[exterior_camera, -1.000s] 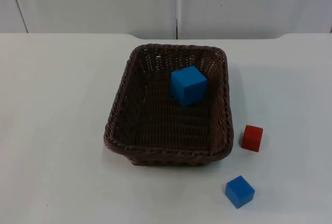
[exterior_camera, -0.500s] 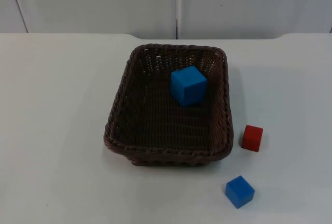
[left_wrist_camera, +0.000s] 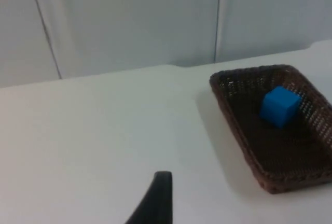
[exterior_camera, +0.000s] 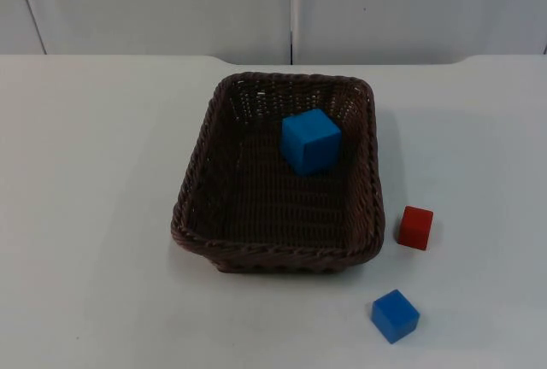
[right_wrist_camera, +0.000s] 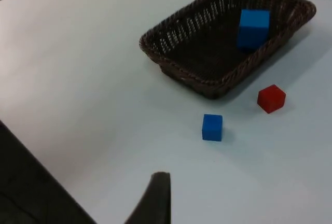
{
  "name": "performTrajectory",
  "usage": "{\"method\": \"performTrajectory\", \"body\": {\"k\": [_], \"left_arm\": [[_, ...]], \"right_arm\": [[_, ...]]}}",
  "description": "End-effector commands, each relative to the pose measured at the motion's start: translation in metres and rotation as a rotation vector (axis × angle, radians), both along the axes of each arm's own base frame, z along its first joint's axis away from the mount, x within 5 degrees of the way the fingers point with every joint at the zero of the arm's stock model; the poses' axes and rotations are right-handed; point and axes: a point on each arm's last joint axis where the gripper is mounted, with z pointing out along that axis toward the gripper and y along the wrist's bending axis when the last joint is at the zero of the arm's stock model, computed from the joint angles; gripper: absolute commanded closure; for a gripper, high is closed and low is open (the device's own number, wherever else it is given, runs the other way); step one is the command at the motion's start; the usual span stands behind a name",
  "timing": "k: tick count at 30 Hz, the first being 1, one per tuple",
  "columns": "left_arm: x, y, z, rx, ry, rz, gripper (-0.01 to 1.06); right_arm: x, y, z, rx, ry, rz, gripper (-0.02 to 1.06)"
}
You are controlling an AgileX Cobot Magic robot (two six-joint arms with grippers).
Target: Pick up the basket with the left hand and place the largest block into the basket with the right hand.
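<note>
Sitting in the brown wicker basket [exterior_camera: 278,177]: 1 large blue block [exterior_camera: 311,140]. You can't tell either gripper's finger state; 1 fingertip [left_wrist_camera: 155,200] visible per wrist.

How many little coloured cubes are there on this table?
3. A large blue cube sits inside the brown wicker basket; a small red cube and a small blue cube rest on the white table beside it.

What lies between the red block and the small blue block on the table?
Nothing: between the red block and the small blue block there is bare white table, as the top view and the right wrist view both show.
</note>
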Motion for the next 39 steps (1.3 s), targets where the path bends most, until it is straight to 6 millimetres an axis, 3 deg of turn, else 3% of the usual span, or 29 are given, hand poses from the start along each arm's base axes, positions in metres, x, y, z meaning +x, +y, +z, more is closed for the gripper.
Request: {"method": "performTrajectory", "body": {"k": [1, 6, 15, 39], "left_arm": [[-0.001, 0.002, -0.006, 0.012, 0.04, 0.017, 0.16], [0.003, 0.002, -0.022, 0.037, 0.13, 0.025, 0.16], [0.004, 0.005, -0.029, 0.071, 0.166, 0.044, 0.16], [0.004, 0.005, -0.03, 0.071, 0.168, 0.044, 0.16]], "right_arm": [[0.001, 0.0, -0.002, -0.004, 0.001, -0.013, 0.2], [0.004, -0.003, -0.003, -0.012, -0.002, -0.053, 0.2], [0.004, -0.004, -0.003, -0.011, 0.0, -0.066, 0.2], [0.008, -0.01, -0.002, -0.037, -0.019, -0.134, 0.2]]}}
